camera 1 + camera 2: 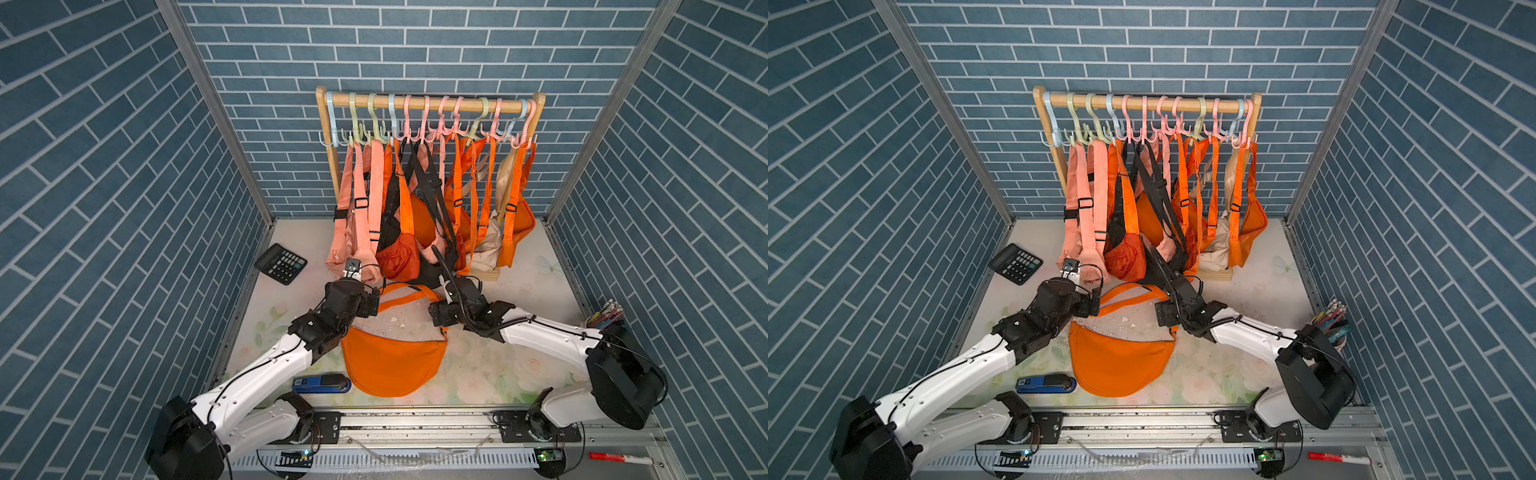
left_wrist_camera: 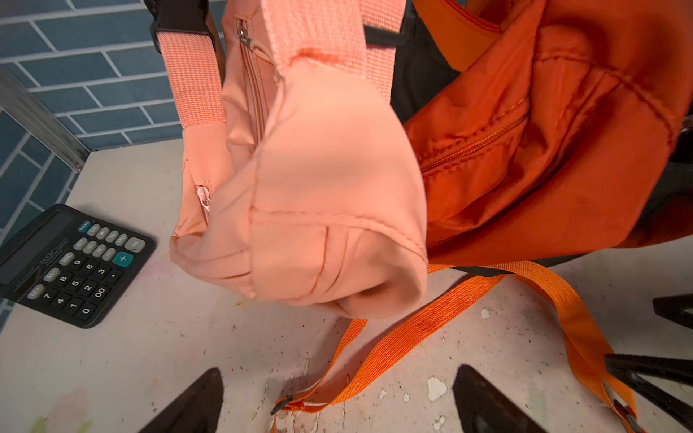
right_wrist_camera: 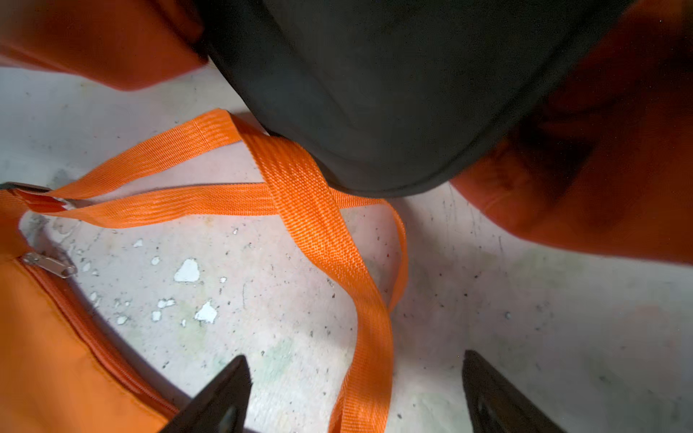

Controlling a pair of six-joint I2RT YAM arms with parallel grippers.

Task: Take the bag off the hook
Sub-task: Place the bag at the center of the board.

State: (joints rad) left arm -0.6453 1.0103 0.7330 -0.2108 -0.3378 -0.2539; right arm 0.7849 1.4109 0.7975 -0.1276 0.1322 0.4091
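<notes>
An orange crescent bag (image 1: 395, 361) (image 1: 1121, 361) lies flat on the table between my two arms, off the hooks (image 1: 415, 133). Its orange strap (image 1: 411, 289) (image 2: 431, 318) (image 3: 300, 195) loops loosely on the table toward the rack. My left gripper (image 1: 369, 304) (image 2: 337, 397) hovers open over the strap's buckle end, touching nothing. My right gripper (image 1: 442, 313) (image 3: 356, 393) is open too, and the strap runs slack between its fingers (image 3: 221, 397).
A wooden rack (image 1: 428, 102) at the back carries several pink, orange, black and beige bags (image 1: 399, 253) close in front of both wrists. A calculator (image 1: 281, 263) lies at the left, a blue stapler (image 1: 322, 383) beside the bag, a pen cup (image 1: 604, 316) at the right.
</notes>
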